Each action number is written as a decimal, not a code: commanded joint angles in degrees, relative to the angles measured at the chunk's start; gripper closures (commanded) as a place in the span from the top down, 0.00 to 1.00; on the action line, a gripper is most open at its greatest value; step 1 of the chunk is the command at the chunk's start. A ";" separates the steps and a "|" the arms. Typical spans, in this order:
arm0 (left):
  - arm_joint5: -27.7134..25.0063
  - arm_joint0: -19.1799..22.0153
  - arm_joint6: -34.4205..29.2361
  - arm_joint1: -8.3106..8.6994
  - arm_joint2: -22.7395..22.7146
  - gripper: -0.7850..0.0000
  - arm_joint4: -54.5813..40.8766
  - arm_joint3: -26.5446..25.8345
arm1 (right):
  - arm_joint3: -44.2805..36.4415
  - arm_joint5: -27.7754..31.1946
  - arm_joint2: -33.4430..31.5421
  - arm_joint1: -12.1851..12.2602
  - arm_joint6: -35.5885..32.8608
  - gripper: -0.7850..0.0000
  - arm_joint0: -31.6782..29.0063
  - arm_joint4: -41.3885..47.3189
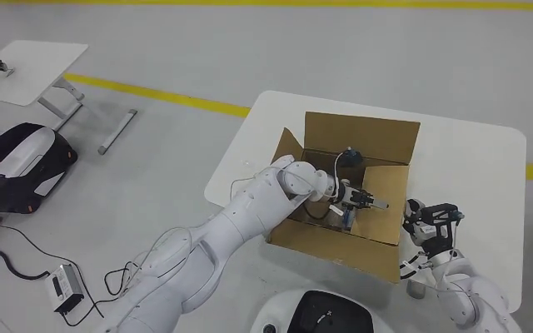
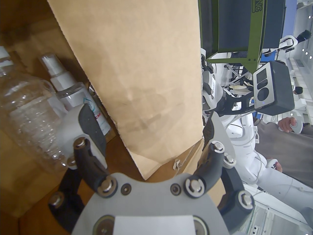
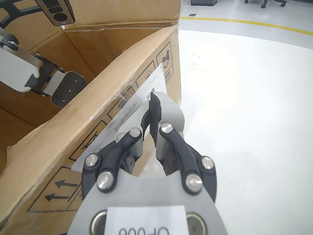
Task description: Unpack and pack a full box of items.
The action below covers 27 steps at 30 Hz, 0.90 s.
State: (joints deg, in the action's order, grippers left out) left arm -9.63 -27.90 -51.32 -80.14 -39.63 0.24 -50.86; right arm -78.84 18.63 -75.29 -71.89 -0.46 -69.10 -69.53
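Right gripper (image 3: 152, 107) pinched closed, empty, just outside box (image 3: 144, 50) right wall, over table (image 3: 244, 99). Left gripper (image 2: 149, 114) spread wide, holding nothing, straddling edge of box flap (image 2: 137, 50); one finger (image 2: 89, 121) inside box beside spray bottle (image 2: 66, 84). Clear bottle (image 2: 27, 113) touching spray bottle, both inside box.

We see bright, even light from overhead on the white bench (image 1: 475, 158), which glares pale beside the box (image 1: 360, 133) in the right wrist view. Inside the box it is far dimmer, and the walls sink into brown shade. There the spray bottle (image 2: 66, 84) throws a dark shadow just beside itself, and the clear bottle (image 2: 27, 113) next to it catches pale highlights. The flap (image 2: 137, 57) above the box's inside is lit flat. Screws on the right tool (image 3: 152, 113) glint. Both wrist views bow the box's straight edges toward their borders.
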 commanded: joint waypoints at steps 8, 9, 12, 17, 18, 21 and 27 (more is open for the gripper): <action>-2.63 -1.26 -1.22 -0.78 -1.81 1.00 -6.57 0.28 | 0.01 -0.03 0.47 -0.05 0.10 0.00 0.19 0.12; -2.84 -1.44 -1.41 -0.85 -2.11 1.00 -7.52 0.31 | 0.05 0.08 0.57 -0.05 0.18 0.00 0.21 0.08; -3.24 -1.52 -1.89 -0.90 -2.75 1.00 -8.48 0.45 | 0.16 0.22 0.70 -0.06 0.24 0.00 0.38 0.12; -4.23 -2.41 -2.63 -0.63 -4.80 1.00 -11.23 0.12 | -0.33 0.23 0.51 0.01 0.22 0.00 0.49 0.05; -4.26 -2.53 -2.92 -0.51 -5.22 1.00 -11.50 -0.11 | -0.52 0.20 0.35 0.04 0.29 0.00 0.43 0.07; -4.52 -2.84 -3.65 -0.12 -6.52 1.00 -11.98 -1.53 | -1.35 0.18 -0.25 0.15 0.43 0.00 0.07 0.31; -4.68 -3.65 -4.52 0.76 -9.27 1.00 -12.54 -4.86 | -4.12 -0.17 -1.90 0.46 0.10 0.00 -0.93 0.76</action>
State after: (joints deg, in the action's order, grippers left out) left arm -14.34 -31.36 -55.71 -79.53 -48.45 -12.19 -55.19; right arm -82.52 18.47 -76.97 -71.48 -0.18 -69.88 -68.79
